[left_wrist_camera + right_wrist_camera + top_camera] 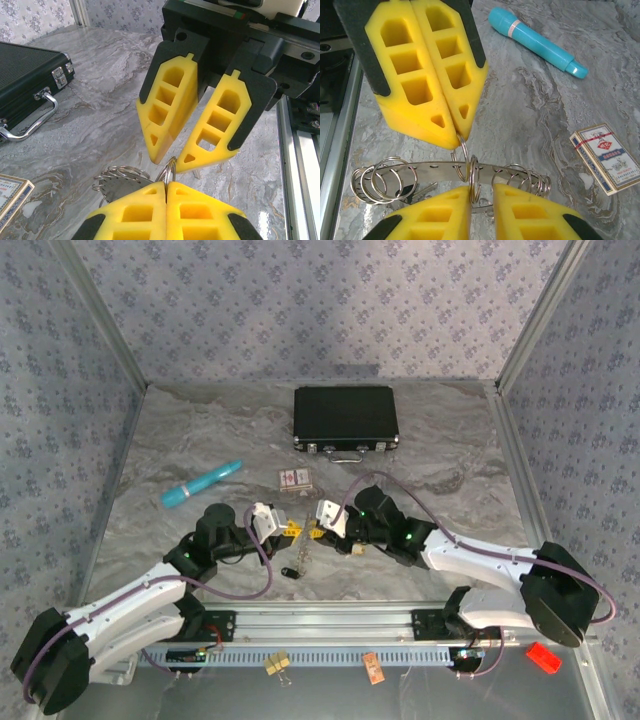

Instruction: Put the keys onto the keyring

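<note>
**Status: early stage.** My left gripper (455, 137) was pressed together on the upper edge of the keyring (462, 156) and held it up over the centre of the table (450, 490). The keyring passed through a metal strip (430, 167). In the right wrist view, that strip carried further rings at its 9 o'clock and 3 o'clock ends.

My right gripper (481, 197) faced the left one tip to tip, from the 6 o'clock side of that view. Its fingers stood apart. A second ring (474, 180) stood upright in the gap, against one finger, and I judged it not yet clamped.

**Done:** the keyring was held in my left gripper.

**Left:** I could make out one key on the keyring. I therefore judged that any other key remained to be fetched, threaded on and released.

**Other items,** top view, all apart from the work:
- a case (345, 418) at 12 o'clock
- a card box (296, 480) nearer, also at 12 o'clock
- a pen (200, 483) at 10 o'clock
</note>
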You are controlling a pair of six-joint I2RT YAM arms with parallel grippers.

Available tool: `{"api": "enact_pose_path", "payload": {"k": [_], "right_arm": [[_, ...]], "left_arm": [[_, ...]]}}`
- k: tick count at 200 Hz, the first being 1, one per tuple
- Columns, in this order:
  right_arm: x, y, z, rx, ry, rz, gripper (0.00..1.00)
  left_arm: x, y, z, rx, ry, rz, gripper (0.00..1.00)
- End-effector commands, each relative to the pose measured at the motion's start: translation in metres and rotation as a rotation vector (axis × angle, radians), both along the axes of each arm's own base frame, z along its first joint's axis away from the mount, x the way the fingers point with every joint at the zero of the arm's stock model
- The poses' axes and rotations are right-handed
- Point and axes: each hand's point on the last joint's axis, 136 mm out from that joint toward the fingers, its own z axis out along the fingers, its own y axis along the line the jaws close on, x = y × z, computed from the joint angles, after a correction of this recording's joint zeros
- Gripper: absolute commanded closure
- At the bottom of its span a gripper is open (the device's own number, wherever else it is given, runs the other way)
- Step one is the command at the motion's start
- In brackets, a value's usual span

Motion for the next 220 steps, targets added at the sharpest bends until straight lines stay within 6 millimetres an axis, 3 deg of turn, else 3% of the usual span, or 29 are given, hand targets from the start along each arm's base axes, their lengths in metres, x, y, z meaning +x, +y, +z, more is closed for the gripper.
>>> {"api": "enact_pose_path", "payload": {"k": [1,61,94,133,170,198,220], "right_arm": [[0.003,0.009,0.016,0.033,-0.037,0.011,0.82],[0.006,0.013,0.017,0.037,-0.035,0.011,0.82],[0.008,0.011,0.017,0.041,-0.027,0.000,1.00],[0.009,0.009,0.019,0.060,-0.009,0.001,1.00],[0.010,0.009,0.020,0.067,0.001,0.022,1.00],[0.008,0.008,0.019,0.074,0.022,0.044,1.00],[0.005,0.007,0.017,0.088,0.051,0.078,1.00]], "left_arm": [[-0.001,-0.004,0.016,-0.040,-0.043,-0.016,1.00],[-0.002,-0.005,0.016,-0.039,-0.045,-0.020,1.00],[-0.001,-0.004,0.016,-0.037,-0.040,-0.012,1.00],[-0.023,-0.009,0.006,0.081,-0.051,-0.083,0.75],[-0.049,-0.009,-0.005,0.191,-0.039,-0.189,0.66],[-0.047,0.001,0.007,0.207,-0.087,-0.154,0.64],[-0.028,0.014,0.020,0.191,-0.145,-0.011,0.65]]}}
